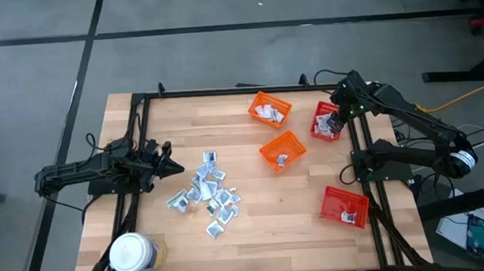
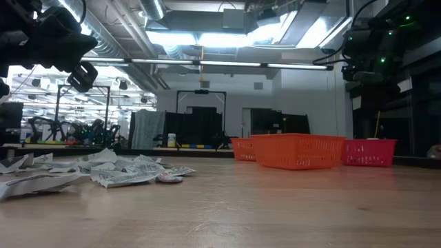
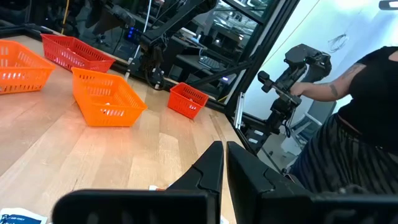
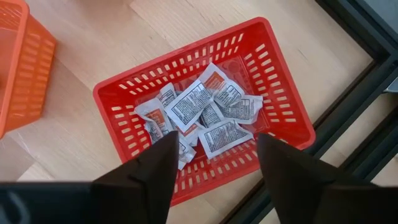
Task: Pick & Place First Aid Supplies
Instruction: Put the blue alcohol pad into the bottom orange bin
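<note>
Jaws of the right gripper [image 4: 214,163] stand apart, with nothing between them, directly above a red basket [image 4: 281,93] at the far right edge of the bench [image 1: 298,208]. Inside that basket lies a cluster of sachets [image 4: 202,118], overlapping one another on the basket floor. Jaws of the left gripper [image 3: 225,163] are together and empty; this gripper hangs over the left side of the bench, just left of the loose pile.

Location of the first aid supplies:
- Loose pile of packets [image 1: 208,193]: on the bare bench, left of centre, spread flat and partly overlapping.
- Far orange basket [image 1: 270,110]: holds several packets.
- Middle orange basket [image 1: 282,150]: near the far one, holds at least one packet.
- Near red basket [image 1: 345,206]: at the near right, holds one visible packet at its near corner.

Other items: a round jar with a white lid [image 1: 131,254] stands at the near left corner of the bench, well apart from the pile. In the left wrist view, a person in a dark top [image 3: 367,99] stands beyond the bench, one hand on a separate dark device.
</note>
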### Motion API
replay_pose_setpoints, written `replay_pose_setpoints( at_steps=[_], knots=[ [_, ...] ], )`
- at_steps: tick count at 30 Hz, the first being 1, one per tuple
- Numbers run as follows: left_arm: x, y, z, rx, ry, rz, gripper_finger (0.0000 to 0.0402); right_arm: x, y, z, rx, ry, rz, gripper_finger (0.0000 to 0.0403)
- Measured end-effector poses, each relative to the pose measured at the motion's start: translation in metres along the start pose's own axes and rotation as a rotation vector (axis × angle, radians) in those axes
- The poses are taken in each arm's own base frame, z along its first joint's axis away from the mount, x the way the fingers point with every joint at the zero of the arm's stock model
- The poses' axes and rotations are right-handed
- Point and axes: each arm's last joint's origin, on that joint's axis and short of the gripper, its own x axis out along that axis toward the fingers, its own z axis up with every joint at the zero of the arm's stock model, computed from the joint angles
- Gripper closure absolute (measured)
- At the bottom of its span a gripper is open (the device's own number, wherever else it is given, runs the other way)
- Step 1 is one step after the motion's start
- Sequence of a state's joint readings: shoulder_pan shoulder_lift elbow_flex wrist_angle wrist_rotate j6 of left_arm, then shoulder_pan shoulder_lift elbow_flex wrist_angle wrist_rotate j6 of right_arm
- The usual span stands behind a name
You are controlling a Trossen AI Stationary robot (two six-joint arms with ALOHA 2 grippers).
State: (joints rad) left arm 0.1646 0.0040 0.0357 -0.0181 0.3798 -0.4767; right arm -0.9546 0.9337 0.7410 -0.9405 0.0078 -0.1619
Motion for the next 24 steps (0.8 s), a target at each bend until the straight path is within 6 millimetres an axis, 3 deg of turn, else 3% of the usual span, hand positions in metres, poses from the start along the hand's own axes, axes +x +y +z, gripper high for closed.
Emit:
replay_pose_setpoints(
  at_steps=[17, 24],
  knots=[
    [0.000, 0.000, 0.000, 0.000, 0.000, 0.000, 0.0386, 0.000, 0.002, -0.001, 0.048, 0.013, 0.003, 0.0181],
    [0.000, 0.000, 0.000, 0.000, 0.000, 0.000, 0.0386, -0.001, 0.012, 0.001, 0.014, 0.013, -0.082, 0.0181]
  ],
)
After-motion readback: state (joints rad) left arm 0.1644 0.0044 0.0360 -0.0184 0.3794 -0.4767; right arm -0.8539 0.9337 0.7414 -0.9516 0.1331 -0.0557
